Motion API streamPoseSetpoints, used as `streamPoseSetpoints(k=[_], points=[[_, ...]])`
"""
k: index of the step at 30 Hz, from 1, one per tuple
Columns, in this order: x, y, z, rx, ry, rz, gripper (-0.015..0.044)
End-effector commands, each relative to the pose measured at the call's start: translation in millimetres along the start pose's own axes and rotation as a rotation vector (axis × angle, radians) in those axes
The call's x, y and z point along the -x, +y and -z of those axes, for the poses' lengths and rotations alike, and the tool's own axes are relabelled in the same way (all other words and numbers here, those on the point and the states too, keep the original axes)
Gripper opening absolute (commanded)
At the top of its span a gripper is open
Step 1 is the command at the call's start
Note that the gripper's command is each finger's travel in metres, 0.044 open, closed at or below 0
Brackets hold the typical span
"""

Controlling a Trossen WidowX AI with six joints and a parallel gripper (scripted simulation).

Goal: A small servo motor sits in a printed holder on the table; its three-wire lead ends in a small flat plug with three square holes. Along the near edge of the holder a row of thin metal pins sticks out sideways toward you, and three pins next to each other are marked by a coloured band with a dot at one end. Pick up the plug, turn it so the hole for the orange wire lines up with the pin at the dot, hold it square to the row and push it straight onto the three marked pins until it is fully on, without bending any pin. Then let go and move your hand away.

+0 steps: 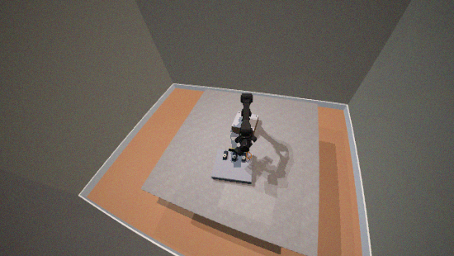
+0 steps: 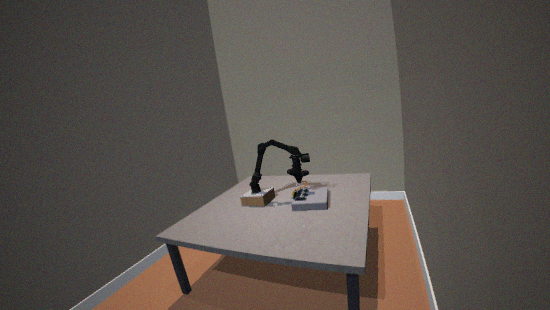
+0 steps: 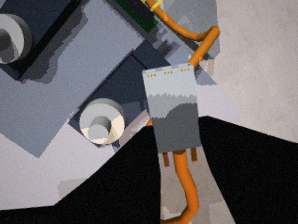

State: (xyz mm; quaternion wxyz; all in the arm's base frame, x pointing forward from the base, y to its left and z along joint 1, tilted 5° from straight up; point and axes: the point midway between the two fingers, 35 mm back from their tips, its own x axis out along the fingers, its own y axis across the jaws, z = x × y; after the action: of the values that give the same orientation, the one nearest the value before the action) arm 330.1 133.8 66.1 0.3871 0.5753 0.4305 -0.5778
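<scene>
My gripper (image 3: 176, 131) (image 2: 300, 181) is shut on the small flat plug (image 3: 172, 107), grey-white, seen between the two black fingertips in the wrist view. Small orange marks line its far edge. The orange lead (image 3: 186, 182) leaves its near end, with two short brown wire ends beside it; more orange wire loops behind the plug. The plug is held above the holder (image 1: 232, 171) (image 2: 311, 205), near a dark servo (image 3: 120, 82) with a round white horn (image 3: 101, 121). The plug is apart from the green board strip (image 3: 135, 14). The pins, coloured band and dot cannot be made out.
Several dark servos stand in a row on the holder; another white horn (image 3: 11, 39) shows at the wrist view's upper left. The arm's base block (image 2: 257, 199) stands beside the holder on the grey table (image 1: 186, 165) (image 2: 225, 225).
</scene>
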Motion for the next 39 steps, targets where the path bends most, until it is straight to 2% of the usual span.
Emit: streamPoseSetpoints(k=[1,39], points=[[-0.8,-2.2,-8.5,0.134,-0.004,0.003,0.0000],[-0.9,-24.4,-74.6,1.327,-0.005,0.009,0.0000]])
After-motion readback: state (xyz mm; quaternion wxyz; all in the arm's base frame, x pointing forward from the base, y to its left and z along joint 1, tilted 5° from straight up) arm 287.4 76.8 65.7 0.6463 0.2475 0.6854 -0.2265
